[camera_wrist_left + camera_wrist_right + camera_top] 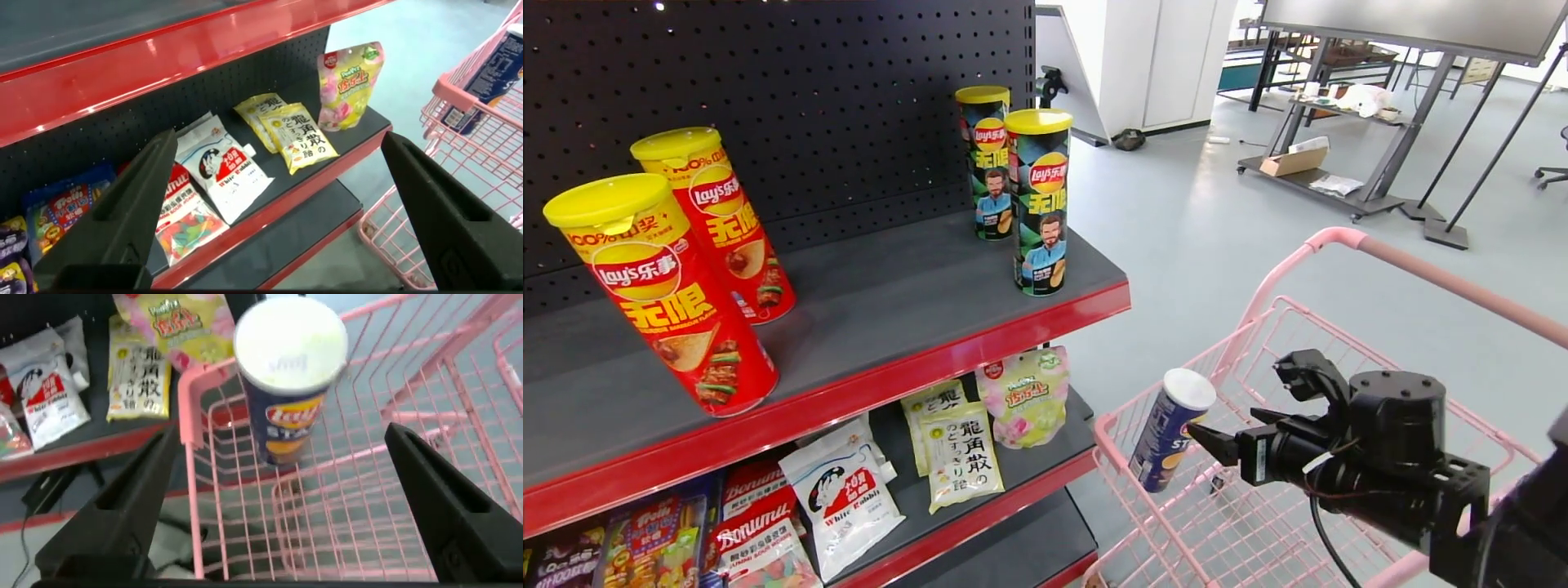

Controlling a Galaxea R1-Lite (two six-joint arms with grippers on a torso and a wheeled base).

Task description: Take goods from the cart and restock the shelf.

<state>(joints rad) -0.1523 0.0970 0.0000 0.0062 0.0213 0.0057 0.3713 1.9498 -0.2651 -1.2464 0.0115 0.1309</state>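
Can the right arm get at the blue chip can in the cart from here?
Probably yes: the open right hand faces the blue chip can leaning in the pink cart, with nothing between them.

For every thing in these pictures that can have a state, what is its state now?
Blue can: standing in the cart, lid on, not gripped.
Right gripper: open, at the blue can, not closed on it.
Left gripper: open, holding nothing, facing the lower shelf.
Red cans: standing on the top shelf, lids on.
Black cans: standing at the top shelf's end, lids on.
Snack bags: lying on the lower shelf.
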